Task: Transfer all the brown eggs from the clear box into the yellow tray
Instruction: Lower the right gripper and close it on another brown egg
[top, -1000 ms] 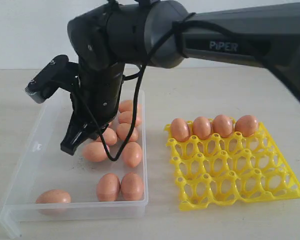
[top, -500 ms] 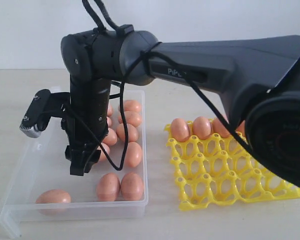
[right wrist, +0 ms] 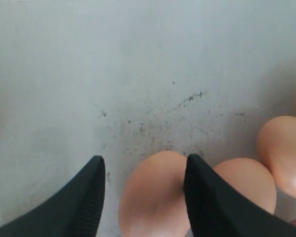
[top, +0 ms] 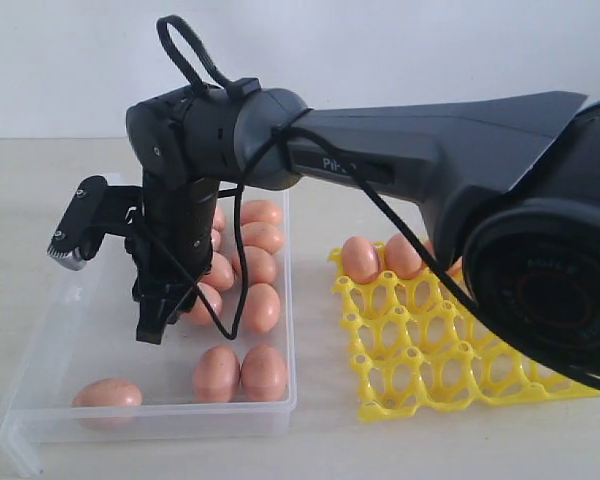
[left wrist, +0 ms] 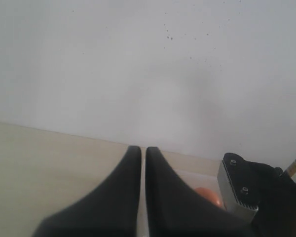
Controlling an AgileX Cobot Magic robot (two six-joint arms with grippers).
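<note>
An egg (right wrist: 153,197) lies on the box (right wrist: 138,74) floor between the right gripper's (right wrist: 144,159) spread fingers. It rests against the inner face of one finger (right wrist: 207,202) and is clear of the other, so it is bracketed, not pinched. A second egg (right wrist: 246,185) lies just outside the touching finger, and a third egg (right wrist: 281,153) lies just beyond that. Dark scuffs (right wrist: 190,98) mark the floor ahead of the fingertips.

From the exterior view, the right gripper (top: 160,318) points down into the box (top: 70,330) with its tips low over the floor. More eggs (top: 255,263) cluster beside and behind the fingers, toward the box wall nearest the tray. A pair (top: 240,373) sits in front of the fingers, and a lone egg (top: 108,393) lies in the front corner, apart from them. The tray (top: 460,370) stands beside the box, past the cluster and well apart from the fingers. Two tray eggs (top: 360,258) show in its back row; the arm (top: 430,150) hides the rest of that row.

The left gripper (left wrist: 139,148) has its fingers pressed almost together, with only a thin slit between them and nothing held. It points over the table (left wrist: 39,163) toward a pale wall (left wrist: 138,64).
</note>
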